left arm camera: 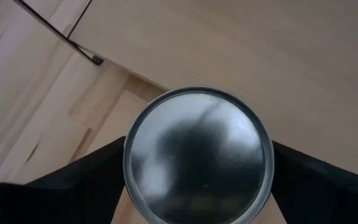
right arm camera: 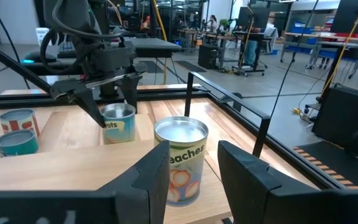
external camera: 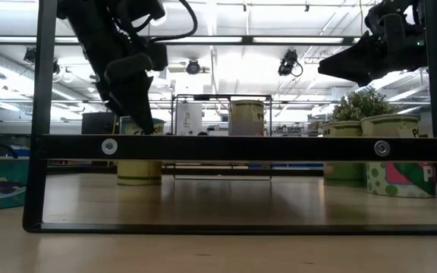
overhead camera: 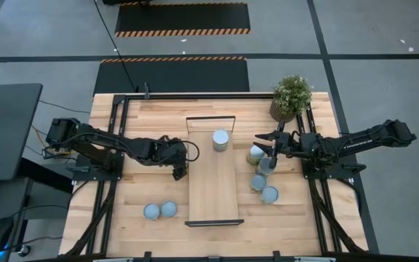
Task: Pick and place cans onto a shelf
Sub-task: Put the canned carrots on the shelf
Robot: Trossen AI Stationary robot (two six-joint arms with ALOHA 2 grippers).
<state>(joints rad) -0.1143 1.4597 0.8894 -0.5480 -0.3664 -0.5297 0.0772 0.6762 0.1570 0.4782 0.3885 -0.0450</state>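
The shelf is a long light-wood board on a black frame in the table's middle. One can stands upright on its far half. My left gripper is at the shelf's left edge, shut on another can, which the gripper hides in the high view. My right gripper hangs level and open to the right of the shelf, above several cans standing on the table. Its fingers point at the can on the shelf and are clear of it. My left gripper pinches the can between its two fingers, one on each side of the wall just under the top rim. The fingers come from above, slanting down. The can stays nearly upright. Its bottom looks level with the tabletop; whether it is clear of it I cannot tell.
Two more cans stand on the table at the near left. A potted plant is at the far right corner. Black frame rails run along both table sides. The shelf's near half is bare board.
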